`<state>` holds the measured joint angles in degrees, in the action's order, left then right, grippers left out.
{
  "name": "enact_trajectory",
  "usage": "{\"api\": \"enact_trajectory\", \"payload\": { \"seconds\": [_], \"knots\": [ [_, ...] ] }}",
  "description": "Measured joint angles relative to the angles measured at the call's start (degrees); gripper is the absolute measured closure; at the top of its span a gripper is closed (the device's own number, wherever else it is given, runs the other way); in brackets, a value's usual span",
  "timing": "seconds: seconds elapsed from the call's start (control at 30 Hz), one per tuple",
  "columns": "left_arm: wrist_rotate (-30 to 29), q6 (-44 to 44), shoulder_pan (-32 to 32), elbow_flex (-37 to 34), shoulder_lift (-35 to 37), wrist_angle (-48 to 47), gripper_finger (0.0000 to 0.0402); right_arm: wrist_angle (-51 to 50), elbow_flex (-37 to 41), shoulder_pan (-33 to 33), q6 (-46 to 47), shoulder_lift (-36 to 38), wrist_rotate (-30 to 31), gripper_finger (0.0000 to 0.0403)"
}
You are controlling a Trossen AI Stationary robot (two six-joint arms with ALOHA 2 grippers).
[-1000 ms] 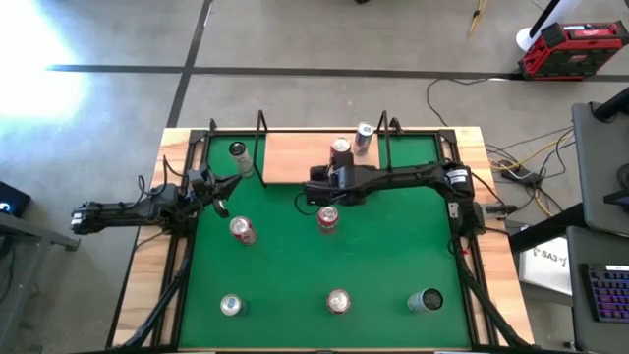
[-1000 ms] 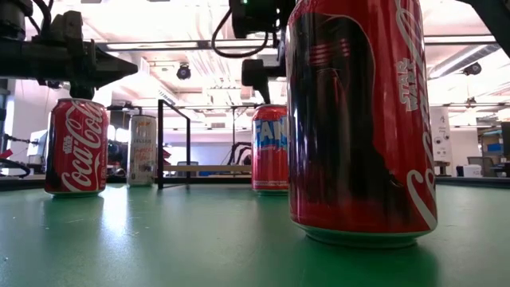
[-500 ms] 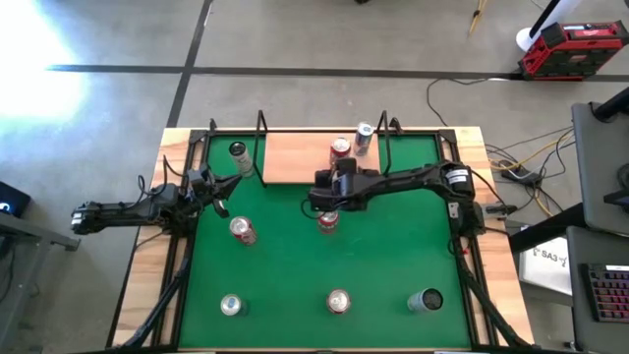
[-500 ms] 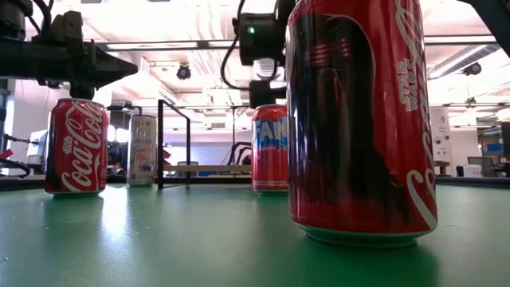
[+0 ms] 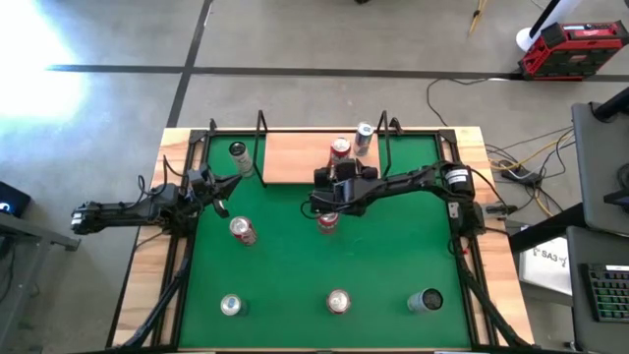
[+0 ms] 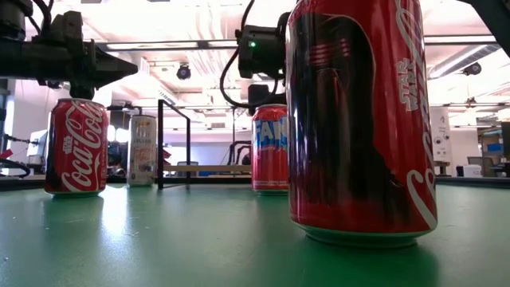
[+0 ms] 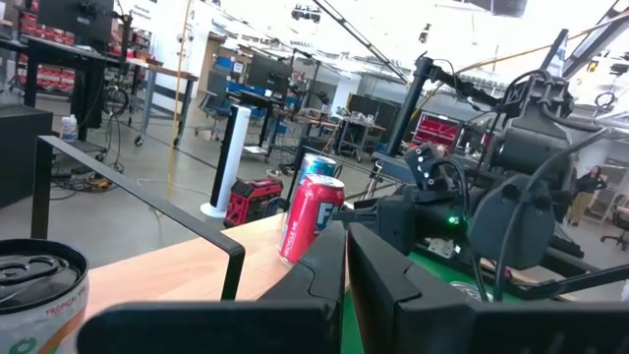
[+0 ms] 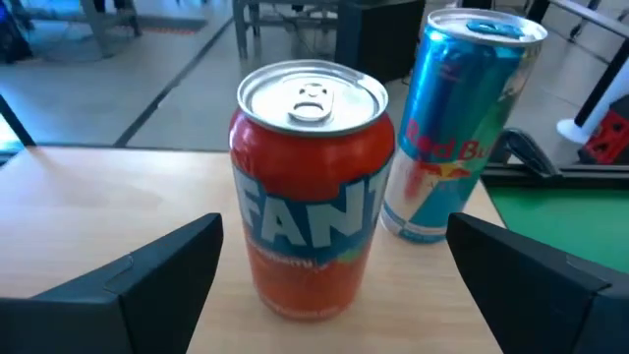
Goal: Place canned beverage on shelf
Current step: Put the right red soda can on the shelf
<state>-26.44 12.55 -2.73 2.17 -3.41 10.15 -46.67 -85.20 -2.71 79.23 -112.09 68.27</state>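
Nearest the low camera, a tall red and black cola can (image 6: pixel 360 119) stands on the green mat (image 5: pixel 393 265) that covers the table, its top cut off by the picture's edge. Beyond it on the mat stand a red Coca-Cola can (image 6: pixel 76 147) and another orange Fanta can (image 6: pixel 269 148), partly hidden behind the near can. Farther back lies the shelf, a flat light wooden board (image 5: pixel 295 157) framed by thin black uprights. On it an orange Fanta can (image 8: pixel 313 187) stands upright, closed, just beside a slim blue Red Bull can (image 8: pixel 460 123). The right claw (image 8: pixel 334 275) sits on the near side of the shelf's Fanta can, fingers (image 8: pixel 147 270) spread wide apart, clear of it. The left claw (image 7: pixel 344 295) waits left of the shelf, fingers together.
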Motion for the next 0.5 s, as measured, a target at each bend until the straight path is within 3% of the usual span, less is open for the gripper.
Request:
{"api": "enact_trajectory", "payload": {
  "seconds": [0.5],
  "knots": [
    [0.00, 0.00, 0.00, 0.02, 0.00, 0.01, 0.0402, 11.01, 2.24, -4.60, -11.14, -0.09, 0.27, 0.0019]
  ]
}}
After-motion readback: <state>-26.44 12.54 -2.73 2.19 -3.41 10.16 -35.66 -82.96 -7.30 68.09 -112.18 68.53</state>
